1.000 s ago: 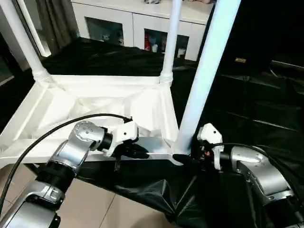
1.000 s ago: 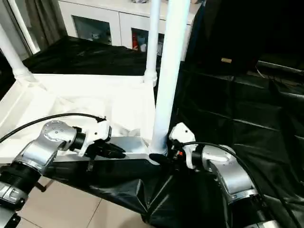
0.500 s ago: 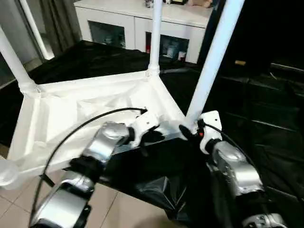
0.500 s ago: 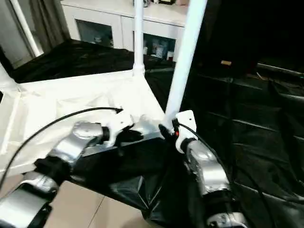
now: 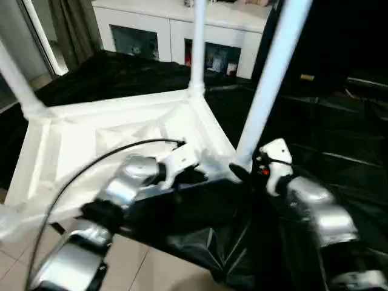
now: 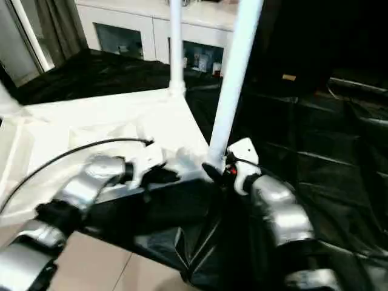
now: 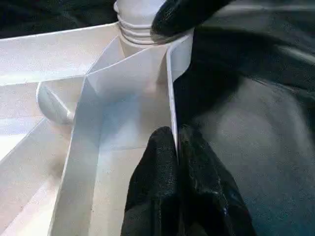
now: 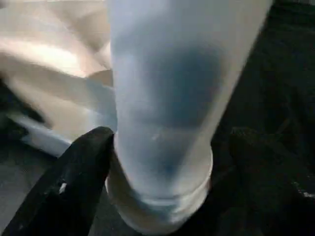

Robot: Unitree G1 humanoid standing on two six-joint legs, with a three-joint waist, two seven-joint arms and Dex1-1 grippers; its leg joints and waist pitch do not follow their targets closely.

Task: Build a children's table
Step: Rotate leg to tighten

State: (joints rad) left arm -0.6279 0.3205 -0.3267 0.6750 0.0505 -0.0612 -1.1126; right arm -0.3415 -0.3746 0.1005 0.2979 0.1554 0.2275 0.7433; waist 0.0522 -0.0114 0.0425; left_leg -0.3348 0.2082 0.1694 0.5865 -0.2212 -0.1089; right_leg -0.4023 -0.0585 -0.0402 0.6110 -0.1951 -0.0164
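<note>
**Right claw easing off the near leg; table top swung round**

From here I see the white plastic ribbed table top (image 5: 115, 130) lying upside down on the black plastic sheet (image 5: 339, 133), and since a second ago its near-right corner has swung away from me and to the right, though the head camera has shifted as well.

The long white tubular leg (image 5: 270, 79) at that corner stands in its round socket (image 7: 134, 30), leaning slightly. Two more legs stand at the far corners (image 5: 198, 42) and (image 5: 17, 79).

My left gripper (image 7: 177, 150) is pinched shut on the thin side wall of the top, one black finger on each face, just along from the socket.

My right gripper (image 8: 157, 172) straddles the leg's base, a finger (image 8: 78, 172) on either side. Those fingers have spread over the last second, and I cannot tell whether they press the leg now.

I judge the leg seated and the right claw letting go. The near-left corner (image 5: 9, 221) is blurred at the picture's edge, so I cannot tell whether its leg is in.

Behind stands a white cabinet with glass doors (image 5: 176, 36).
</note>
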